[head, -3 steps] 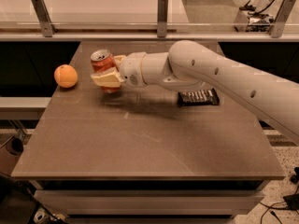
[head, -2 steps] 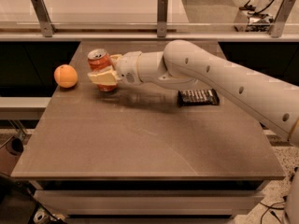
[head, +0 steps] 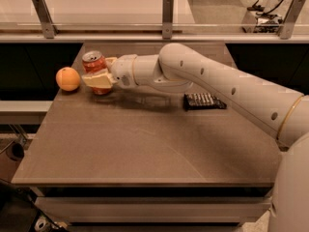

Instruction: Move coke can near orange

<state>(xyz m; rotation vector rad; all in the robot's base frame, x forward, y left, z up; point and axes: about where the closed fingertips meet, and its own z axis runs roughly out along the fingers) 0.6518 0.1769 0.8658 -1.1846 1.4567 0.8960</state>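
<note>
the gripper (head: 98, 78) clasps the upright coke can (head: 92, 61) just beside the orange (head: 67, 79) at the far left of the table (head: 145, 149); the move looks nearly done, with only letting go and backing away left.

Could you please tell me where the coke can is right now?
In the camera view, the coke can is upright at the table's far left, held in the gripper, just right of the orange.
</note>
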